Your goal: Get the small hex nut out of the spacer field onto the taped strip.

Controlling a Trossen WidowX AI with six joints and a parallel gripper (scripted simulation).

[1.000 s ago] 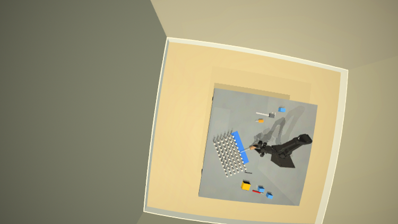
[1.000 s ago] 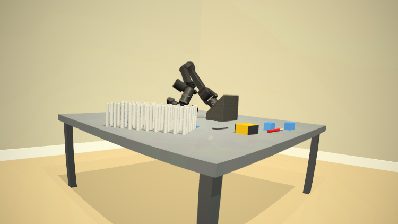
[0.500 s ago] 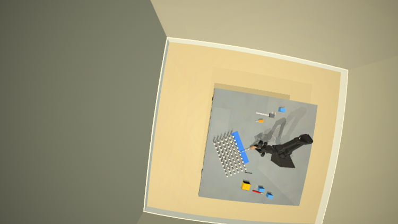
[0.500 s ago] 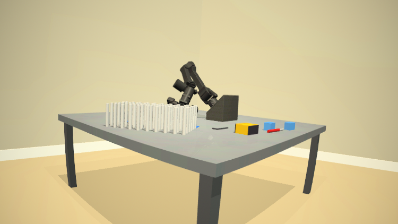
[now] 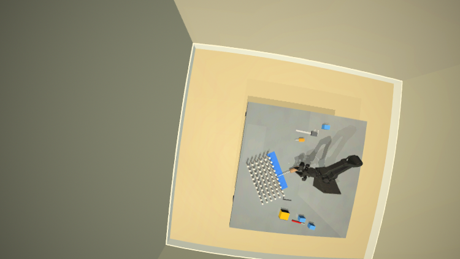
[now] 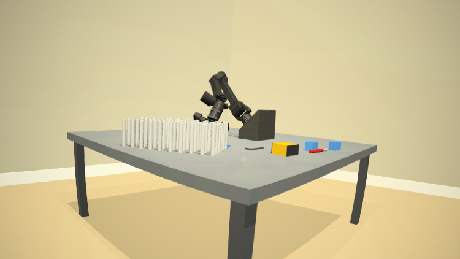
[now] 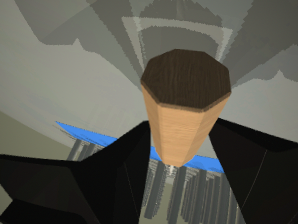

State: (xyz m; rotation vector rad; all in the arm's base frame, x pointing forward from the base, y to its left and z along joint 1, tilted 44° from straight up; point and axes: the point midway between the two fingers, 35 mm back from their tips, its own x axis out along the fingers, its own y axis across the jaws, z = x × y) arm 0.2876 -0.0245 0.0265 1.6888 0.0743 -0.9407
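My gripper is shut on a tool with a light wooden handle. The tool's thin metal shaft reaches over the blue taped strip to the front edge of the spacer field; its tip is hidden among the front spacers. The white spacers stand upright in rows. In the wrist view the handle's dark end faces the camera, and the spacers show dark beyond the strip. I cannot make out the hex nut in any view.
A black hex key lies near the field's corner. A yellow block, blue blocks and a red-handled tool are on one side. A grey-headed tool, an orange piece and another blue block are opposite.
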